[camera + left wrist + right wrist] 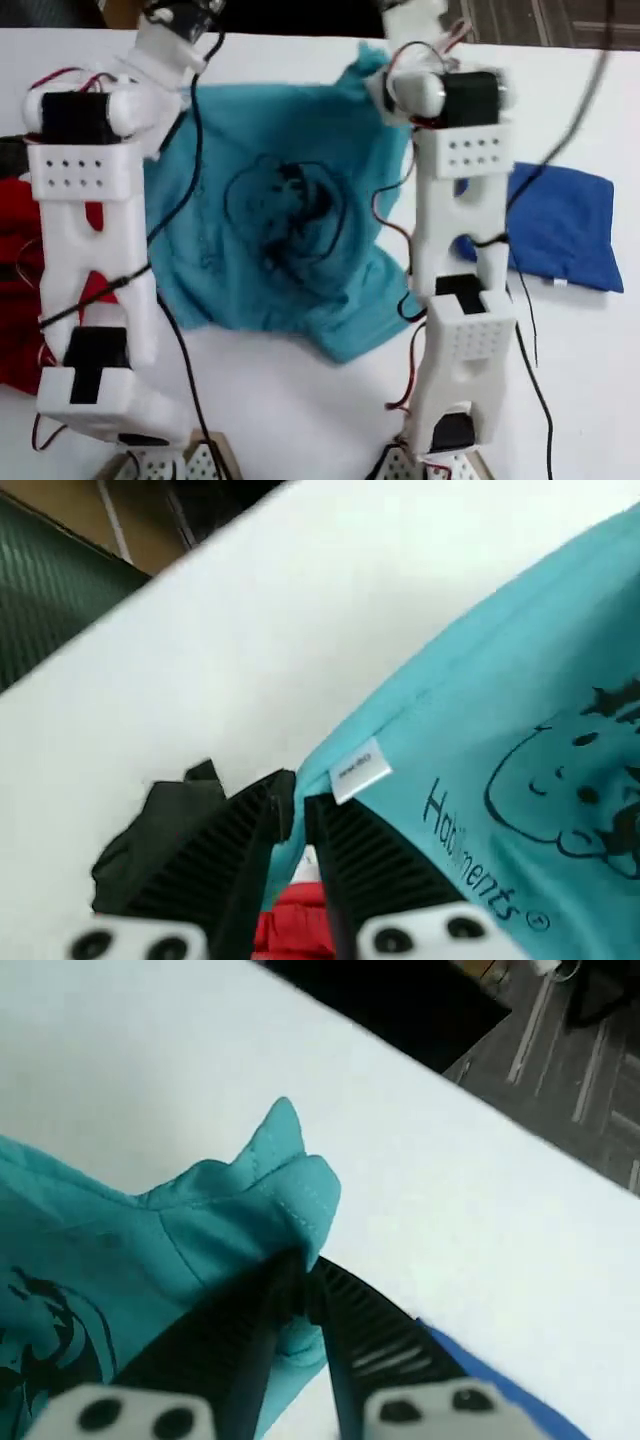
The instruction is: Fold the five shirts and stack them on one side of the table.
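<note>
High view, left tool [298, 805], right tool [305, 1265] outstretched, pinching teal shirt [280, 230] edge

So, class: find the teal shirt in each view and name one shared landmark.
High view: teal shirt spread mid-table between the arms.
Left wrist view: shirt edge pinched in the left tool.
Right wrist view: shirt corner pinched in the right tool.
Shared landmark: its dark print.

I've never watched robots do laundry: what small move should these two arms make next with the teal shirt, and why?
Probably lift together and carry the far edge toward the near one. The left jaws and right jaws are each shut on the teal shirt at its far edge, and it lies unfolded.
</note>
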Available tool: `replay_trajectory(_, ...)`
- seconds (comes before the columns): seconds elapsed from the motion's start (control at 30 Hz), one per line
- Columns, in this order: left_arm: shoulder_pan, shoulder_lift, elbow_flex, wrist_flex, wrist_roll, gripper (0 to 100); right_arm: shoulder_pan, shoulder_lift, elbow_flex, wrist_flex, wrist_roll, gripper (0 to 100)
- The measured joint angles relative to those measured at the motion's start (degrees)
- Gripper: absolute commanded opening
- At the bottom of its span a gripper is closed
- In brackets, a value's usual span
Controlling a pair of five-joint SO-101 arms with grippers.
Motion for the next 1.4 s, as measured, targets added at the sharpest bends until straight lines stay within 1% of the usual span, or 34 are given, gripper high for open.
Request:
replay_trajectory(0.13, -0.09, 0.00, -5.01, 0.00, 1.49, 3, 0.62, -0.97, -3.96, 0.00, 0.00, 2.1)
replay_trajectory(0.47, 0.09, -0.09, -15.56, 0.44, 1.58, 3, 0.79, -11.69, -5.36, -4.04, 0.00, 2.0)
replay_trajectory(0.6, 0.09, 0.09, -15.38, 5.71, 1.58, 3, -1.23, -12.57, -5.01, 0.62, 0.00, 2.0)
replay_trajectory(0.7, 0.00, 0.18, -11.78, 10.64, 0.53, 3, -2.46, -14.42, 0.62, 1.41, 0.00, 2.1)
replay_trajectory(0.77, -0.70, 0.26, -6.42, 11.34, -0.79, 3, -3.78, -16.88, 7.12, 1.58, 0.00, 2.1)
replay_trajectory(0.87, -3.34, 0.62, 3.87, 11.52, -3.87, 3, -7.03, -21.89, 20.75, 1.58, 0.00, 2.2)
replay_trajectory(1.03, -6.86, 0.70, 23.30, 10.37, -8.88, 3, -12.31, -30.77, 49.58, 0.09, 0.00, 2.2)
replay_trajectory(1.23, -8.79, 0.70, 44.13, 3.34, -10.99, 3, -15.74, -43.25, 85.71, -12.48, 0.00, 2.2)
replay_trajectory(1.4, -9.32, 0.79, 56.18, -2.64, -10.99, 3, -17.32, -52.66, 111.47, -23.38, 0.00, 2.2)
